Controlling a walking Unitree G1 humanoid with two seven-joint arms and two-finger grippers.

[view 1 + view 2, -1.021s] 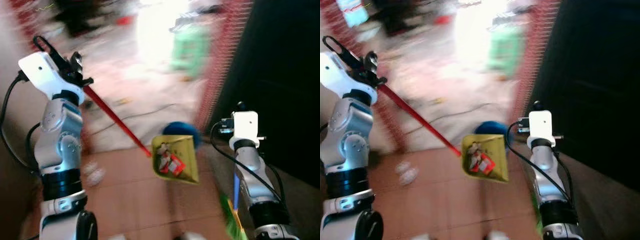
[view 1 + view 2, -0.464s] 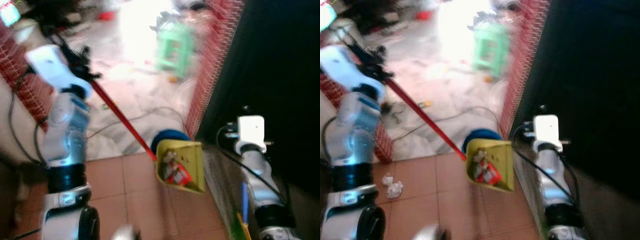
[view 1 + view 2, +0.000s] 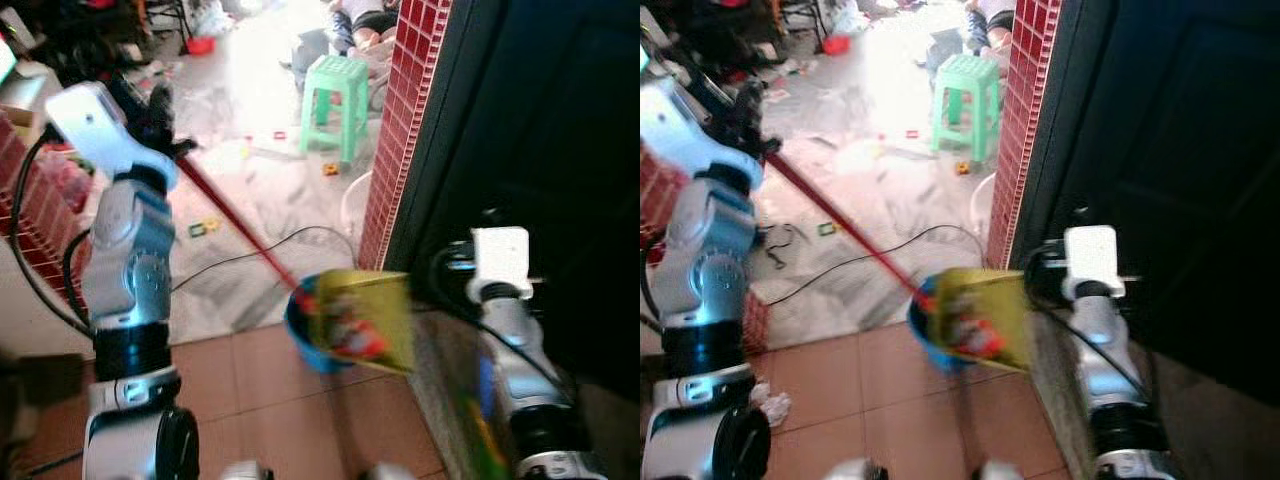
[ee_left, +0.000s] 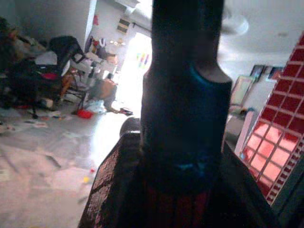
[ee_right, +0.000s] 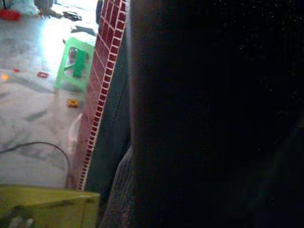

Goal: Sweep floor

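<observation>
Much of the yellow dustpan (image 3: 362, 320) is smeared by blur, so its load of red and white scraps cannot be read clearly. It hangs below and ahead of the left gripper (image 3: 150, 115), whose fingers clamp the top of its red handle (image 3: 235, 225). A blue bin (image 3: 930, 335) sits just beneath it. Whether the right gripper (image 3: 500, 262) grips anything cannot be told. Terracotta tiles (image 3: 840, 385) meet pale littered flooring with a green stool (image 3: 335, 90) beyond; a red-tiled pillar (image 3: 400, 130) stands alongside.

Blurred yellow dustpan (image 3: 362, 322) hides most of what seems a blue bin (image 3: 300, 322).
</observation>
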